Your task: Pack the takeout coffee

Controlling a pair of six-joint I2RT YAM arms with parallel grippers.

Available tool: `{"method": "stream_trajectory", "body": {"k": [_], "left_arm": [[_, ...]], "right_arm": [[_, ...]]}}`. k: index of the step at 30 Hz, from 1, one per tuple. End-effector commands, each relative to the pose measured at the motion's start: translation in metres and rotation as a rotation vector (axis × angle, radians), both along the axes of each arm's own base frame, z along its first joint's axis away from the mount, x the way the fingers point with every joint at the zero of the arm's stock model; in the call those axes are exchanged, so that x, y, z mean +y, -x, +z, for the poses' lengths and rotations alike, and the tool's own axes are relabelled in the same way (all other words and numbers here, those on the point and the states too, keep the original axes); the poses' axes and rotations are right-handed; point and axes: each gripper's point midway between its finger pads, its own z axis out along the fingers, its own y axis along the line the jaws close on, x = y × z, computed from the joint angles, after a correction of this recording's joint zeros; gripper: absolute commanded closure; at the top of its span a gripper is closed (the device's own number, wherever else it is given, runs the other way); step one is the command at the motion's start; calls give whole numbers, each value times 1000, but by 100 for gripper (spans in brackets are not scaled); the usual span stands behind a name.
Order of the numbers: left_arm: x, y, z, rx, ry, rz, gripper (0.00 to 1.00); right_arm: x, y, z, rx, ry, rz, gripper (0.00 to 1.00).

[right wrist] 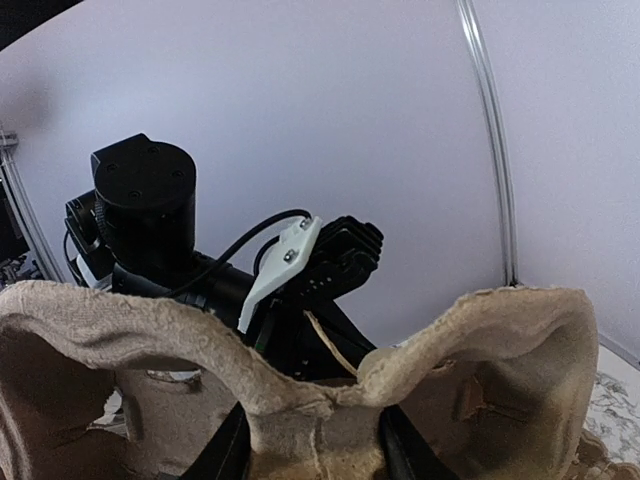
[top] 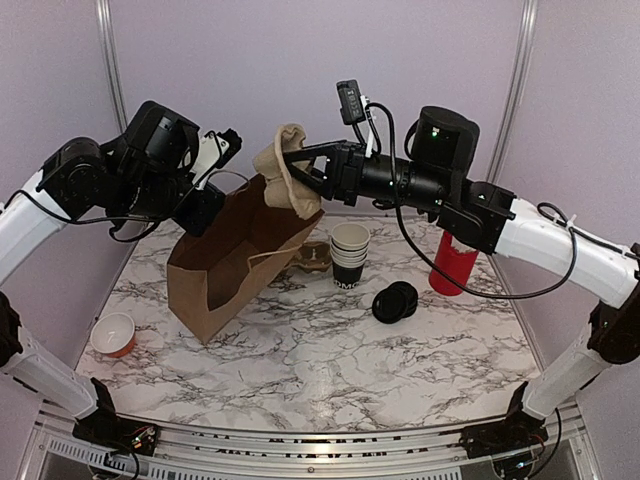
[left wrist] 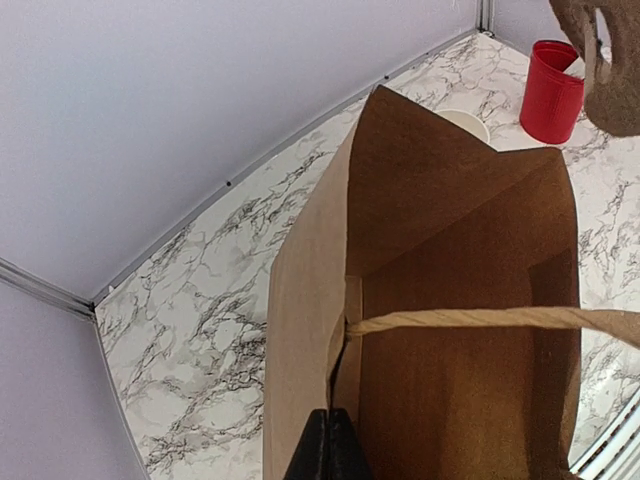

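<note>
Looking down from the top camera, the left gripper point(top: 207, 203) is pinched shut on the upper edge of the brown bag point(top: 225, 265). The bag stands tilted on the table point(top: 300, 370), its mouth open toward the right arm. The right gripper point(top: 292, 170) clamps a tan pulp carrier point(top: 283, 160) and holds it in the air at the bag's mouth, with its lower part at the rim. Just right of the bag stands a cup stack point(top: 349, 252). Loose black cup lids lie on the table between that stack and the red cup point(top: 452, 263), well apart from the bag. A small cup point(top: 113, 333) sits near the table's left edge. From the left wrist, the black fingers point(left wrist: 318, 455) press together on the bag's point(left wrist: 300, 300) wall at its rim. A twine handle point(left wrist: 470, 320) stretches across the open mouth. Beyond the bag are the red cup point(left wrist: 550, 92) and a corner of the carrier point(left wrist: 612, 60). From the right wrist, the carrier point(right wrist: 300, 400) fills the lower frame, its centre ridge nipped between two dark fingers point(right wrist: 228, 455), with the left arm behind it.
</note>
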Motion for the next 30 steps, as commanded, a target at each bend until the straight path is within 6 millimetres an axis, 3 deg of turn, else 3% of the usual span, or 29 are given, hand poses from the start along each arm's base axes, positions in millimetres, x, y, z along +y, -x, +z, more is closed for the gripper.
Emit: {"method": "stream_trajectory", "body": {"k": [1,7,14,20,23,30], "left_arm": [[1,3,30,-79,91,-21,100],[0,4,33,-111,113,-36,100],[5,6,54,-173,164,-38,100],[6,10,63,-192,199,-60,100],[-3,20,62,-172,231,-129,100],[-28,43,40,-57,292,-281,100]], "right_arm": [[-2,31,20,80,-149,286,63],[4,45,-1,131,-153,437,63],[23,42,-51,273,-53,498,63],[19,26,-89,371,63,399,63],[17,12,-113,424,135,304,63],[19,-17,-149,438,222,135,64]]}}
